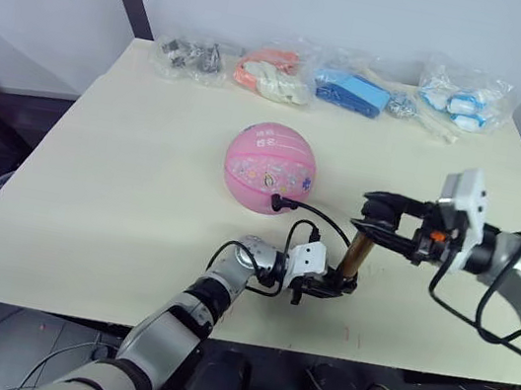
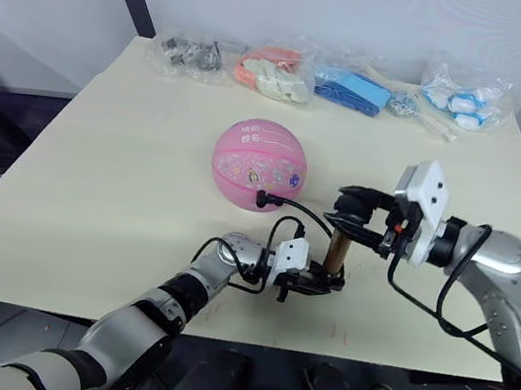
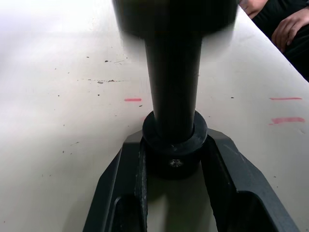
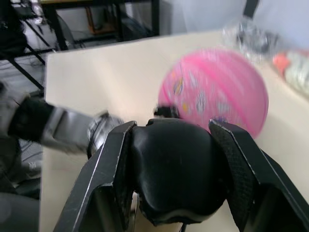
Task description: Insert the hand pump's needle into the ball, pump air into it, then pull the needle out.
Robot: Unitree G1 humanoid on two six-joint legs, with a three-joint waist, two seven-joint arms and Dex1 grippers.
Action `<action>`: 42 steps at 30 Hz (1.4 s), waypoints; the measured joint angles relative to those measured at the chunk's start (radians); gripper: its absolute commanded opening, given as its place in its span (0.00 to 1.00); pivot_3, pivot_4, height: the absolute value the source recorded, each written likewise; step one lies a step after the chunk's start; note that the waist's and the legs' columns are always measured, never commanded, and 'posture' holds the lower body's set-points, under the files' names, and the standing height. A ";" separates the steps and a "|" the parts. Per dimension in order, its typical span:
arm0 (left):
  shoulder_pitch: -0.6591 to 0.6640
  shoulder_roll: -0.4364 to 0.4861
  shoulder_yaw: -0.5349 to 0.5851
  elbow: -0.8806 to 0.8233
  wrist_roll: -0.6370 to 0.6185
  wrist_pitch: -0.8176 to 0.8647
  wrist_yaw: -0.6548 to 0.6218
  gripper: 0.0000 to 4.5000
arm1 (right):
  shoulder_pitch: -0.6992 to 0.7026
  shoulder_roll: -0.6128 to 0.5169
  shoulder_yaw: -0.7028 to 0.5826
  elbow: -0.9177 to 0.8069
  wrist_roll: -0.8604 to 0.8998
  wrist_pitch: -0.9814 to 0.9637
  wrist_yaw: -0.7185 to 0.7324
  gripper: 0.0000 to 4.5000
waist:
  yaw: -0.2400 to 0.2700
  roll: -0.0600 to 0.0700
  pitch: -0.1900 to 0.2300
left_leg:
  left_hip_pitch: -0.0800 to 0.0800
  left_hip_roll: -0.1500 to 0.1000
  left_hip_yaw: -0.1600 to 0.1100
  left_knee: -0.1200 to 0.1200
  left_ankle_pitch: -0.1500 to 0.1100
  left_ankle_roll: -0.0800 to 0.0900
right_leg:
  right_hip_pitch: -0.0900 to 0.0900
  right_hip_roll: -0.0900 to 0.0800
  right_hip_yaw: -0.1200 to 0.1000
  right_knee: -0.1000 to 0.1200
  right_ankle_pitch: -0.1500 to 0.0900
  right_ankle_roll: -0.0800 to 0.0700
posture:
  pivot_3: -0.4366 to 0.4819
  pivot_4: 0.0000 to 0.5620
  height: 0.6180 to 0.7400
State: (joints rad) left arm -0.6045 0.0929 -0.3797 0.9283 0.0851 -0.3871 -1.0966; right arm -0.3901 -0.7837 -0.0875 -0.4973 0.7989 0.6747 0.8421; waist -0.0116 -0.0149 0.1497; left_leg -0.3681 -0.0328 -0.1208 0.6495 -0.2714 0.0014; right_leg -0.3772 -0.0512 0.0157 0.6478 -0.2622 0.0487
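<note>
both grippers clamp the hand pump [image 1: 357,254] upright, near ball [image 1: 269,167], bags [image 1: 358,88] behind.

One pink ball [image 1: 270,169]. One hand pump [image 1: 355,256]. Four clear bags [image 1: 358,89] of items along the table's far edge.

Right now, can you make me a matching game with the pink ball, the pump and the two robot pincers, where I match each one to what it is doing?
Things:
1. round pink ball with cartoon prints
2. slim gold-bronze hand pump
3. left pincer
4. right pincer

States:
A. shut on the pump's black base
B. standing upright on the cream table
C. shut on the pump's black top handle
D. lying mid-table with the thin black hose plugged into its side

Pairs: 1-D, 2-B, 3-A, 4-C
</note>
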 measured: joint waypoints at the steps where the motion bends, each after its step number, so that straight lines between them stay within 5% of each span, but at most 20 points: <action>1: 0.000 0.000 0.000 0.000 0.000 0.000 0.000 0.25 | -0.021 -0.009 -0.019 -0.003 0.024 0.017 -0.002 0.43 | 0.000 0.000 0.000 | 0.000 0.000 0.000 0.000 0.000 0.000 | 0.000 0.000 0.000 0.000 0.000 0.000 | 0.48 0.27 1.00; 9: -0.002 -0.002 -0.002 0.000 0.000 -0.001 -0.001 0.25 | -0.185 -0.063 -0.108 0.007 0.181 0.126 -0.046 0.43 | 0.001 0.000 0.001 | -0.001 0.000 -0.001 0.000 0.000 0.000 | -0.001 -0.001 -0.001 0.000 0.000 0.000 | 0.48 0.27 1.00; 19: -0.003 -0.002 -0.003 0.000 -0.002 -0.002 -0.003 0.25 | -0.213 -0.079 -0.111 0.033 0.224 0.181 -0.083 0.43 | 0.001 0.001 0.002 | -0.003 0.000 0.000 0.000 0.000 0.000 | -0.003 -0.001 -0.001 0.000 0.000 0.000 | 0.48 0.27 1.00; 30: 0.001 0.001 -0.005 0.002 -0.001 -0.003 0.005 0.25 | 0.011 0.028 -0.133 -0.078 0.176 0.060 -0.115 0.43 | -0.001 0.000 0.000 | 0.001 0.000 0.000 0.000 0.000 0.000 | 0.001 0.000 -0.001 0.000 0.000 0.001 | 0.48 0.27 1.00; 42: 0.008 0.004 -0.005 0.002 0.000 -0.003 0.009 0.25 | 0.217 0.166 0.051 -0.034 -0.114 -0.199 -0.079 0.43 | -0.002 -0.004 -0.005 | 0.004 0.001 0.001 -0.001 0.000 0.000 | 0.003 0.001 0.000 0.000 -0.002 0.003 | 0.48 0.27 1.00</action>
State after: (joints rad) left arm -0.5969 0.0973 -0.3848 0.9306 0.0848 -0.3898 -1.0875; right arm -0.1729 -0.6181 -0.0365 -0.5316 0.6854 0.4753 0.7632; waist -0.0132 -0.0189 0.1450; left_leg -0.3638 -0.0323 -0.1202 0.6484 -0.2715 0.0014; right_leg -0.3746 -0.0502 0.0159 0.6477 -0.2642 0.0520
